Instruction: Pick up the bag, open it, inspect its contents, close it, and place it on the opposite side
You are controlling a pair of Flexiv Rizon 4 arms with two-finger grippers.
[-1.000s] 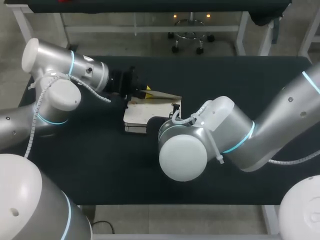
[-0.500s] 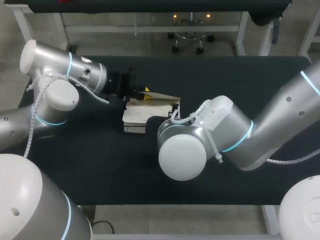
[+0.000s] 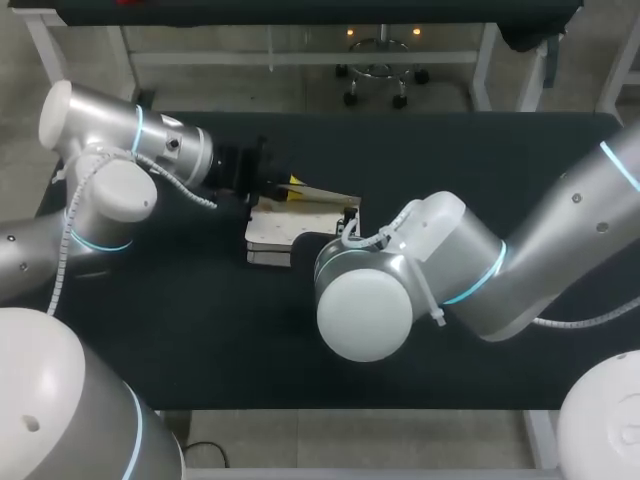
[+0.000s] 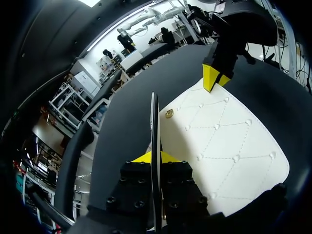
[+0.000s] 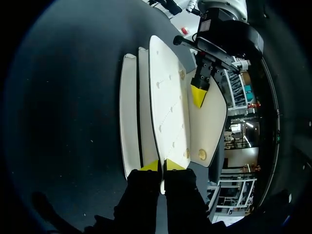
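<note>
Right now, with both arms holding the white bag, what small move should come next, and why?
Probably lift the flap a little higher with the left fingers. They pinch its edge, the right fingers pinch the front of the bag, and the opening between looks narrow, so the contents do not show.

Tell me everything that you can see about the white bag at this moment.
The bag is white, of a soft leather-like material, quilted with stitched diamonds. A small gold snap sits near the edge of one panel. It lies on the black table, near the middle, and is partly open: its flap is lifted off the layered body. The left gripper pinches the flap's edge, and the right gripper pinches the edge of another panel.
</note>
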